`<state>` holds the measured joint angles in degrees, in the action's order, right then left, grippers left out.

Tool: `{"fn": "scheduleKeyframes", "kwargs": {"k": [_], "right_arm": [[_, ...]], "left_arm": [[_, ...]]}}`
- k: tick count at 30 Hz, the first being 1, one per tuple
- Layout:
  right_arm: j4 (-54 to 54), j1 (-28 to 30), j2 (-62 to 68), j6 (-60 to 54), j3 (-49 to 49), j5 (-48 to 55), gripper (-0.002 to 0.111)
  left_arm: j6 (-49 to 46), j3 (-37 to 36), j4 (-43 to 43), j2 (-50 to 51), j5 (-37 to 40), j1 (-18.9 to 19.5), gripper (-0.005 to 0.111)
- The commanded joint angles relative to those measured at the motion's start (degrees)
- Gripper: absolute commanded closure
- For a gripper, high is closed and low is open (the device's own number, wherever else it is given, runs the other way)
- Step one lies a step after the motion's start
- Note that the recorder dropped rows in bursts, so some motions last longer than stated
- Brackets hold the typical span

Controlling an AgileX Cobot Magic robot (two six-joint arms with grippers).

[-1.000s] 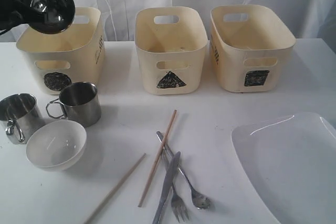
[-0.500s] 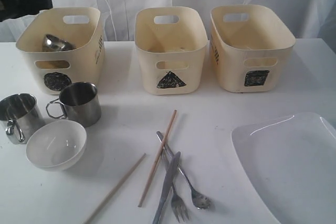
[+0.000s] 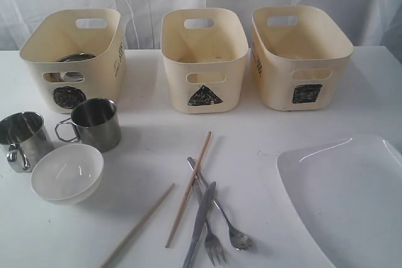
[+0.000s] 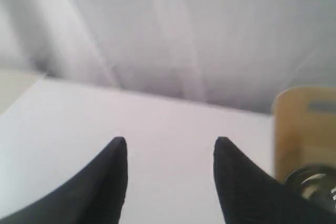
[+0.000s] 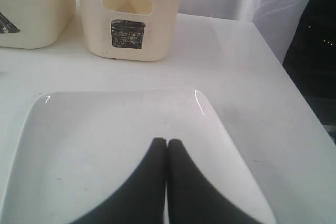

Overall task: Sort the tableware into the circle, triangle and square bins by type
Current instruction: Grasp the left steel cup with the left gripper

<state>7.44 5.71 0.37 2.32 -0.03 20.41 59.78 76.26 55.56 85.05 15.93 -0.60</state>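
While my left gripper (image 4: 169,148) hangs with its two black fingers spread wide and nothing between them, the cream plastic bin marked with a black circle (image 4: 304,124) stands just beside it. Only bare white table (image 4: 157,119) and a pale curtain (image 4: 184,24) lie ahead of the fingertips. In the exterior view this gripper is out of sight. The round steel bowl (image 3: 75,59) rests inside that bin.

I judge the next pieces to be the ones standing on the table in front of the bin's labelled wall. They are a steel handled mug (image 3: 95,122) near the bin, a second steel handled mug (image 3: 25,136) beside it toward my left, and a round white bowl (image 3: 67,172) close in front of both. I cannot tell whether the bowl touches them. All three sit mouth up, and the first mug's handle points toward my left side, the second's toward the exterior camera. Being round, the bowl has no long axis to line up with. My left arm is the nearer one, but none of the three shows in its own camera, so I would have to turn toward the bin's front and come down.

My right gripper (image 5: 167,142) is pressed fully closed, holding nothing. It is poised over the large white rounded-square plate (image 5: 105,129), with the cream bin marked with a black square (image 5: 128,14) beyond it.
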Motion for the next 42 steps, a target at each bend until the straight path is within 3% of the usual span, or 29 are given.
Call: {"fn": "scheduleKeyframes", "kwargs": {"k": [1,4,7,9,12,15,20,22,33,35,38,42], "right_arm": [[0.06,-0.04,-0.37,0.14,0.03,-0.3,0.108],[0.06,-0.04,-0.37,0.14,0.03,-0.3,0.108],[0.06,-0.04,-0.37,1.14,0.03,-0.3,0.108],[0.06,-0.04,-0.37,1.14,0.03,-0.3,0.108],[0.06,-0.04,-0.37,1.14,0.03,-0.3,0.108],[0.06,-0.04,-0.37,1.14,0.03,-0.3,0.108],[0.06,-0.04,-0.37,1.14,0.03,-0.3,0.108],[0.06,-0.04,-0.37,1.14,0.03,-0.3,0.108],[0.06,-0.04,-0.37,1.14,0.03,-0.3,0.108],[0.06,-0.04,-0.37,1.14,0.03,-0.3,0.108],[0.06,-0.04,-0.37,1.14,0.03,-0.3,0.108],[0.06,-0.04,-0.37,1.14,0.03,-0.3,0.108]], "left_arm": [[-21.62,-4.74,-14.74,-3.4,23.72,-0.12,0.056],[-45.09,-8.37,-33.68,-3.29,29.28,-0.12,0.069],[-60.15,-12.9,-48.21,-2.92,25.98,-0.12,0.085],[-61.76,-15.57,-52.45,-2.44,22.19,-0.12,0.092],[-58.39,-17.95,-52.28,-1.7,16.58,-0.12,0.096],[-55.41,-19.38,-50.59,-1.47,12.31,-0.12,0.087],[-53.3,-19.75,-50.6,0.46,5.52,-0.12,0.054],[-52.9,-19.75,-50.6,2.16,2.86,-0.12,0.046],[-51.61,-19.75,-50.6,16.4,1.15,-0.12,0.048],[-51.61,-19.75,-50.6,16.69,2.0,-0.12,0.062],[-51.61,-19.49,-50.12,13.96,4.49,-0.12,0.106],[-50.73,-19.36,-47.24,4.52,5.04,-0.12,0.107]]}}
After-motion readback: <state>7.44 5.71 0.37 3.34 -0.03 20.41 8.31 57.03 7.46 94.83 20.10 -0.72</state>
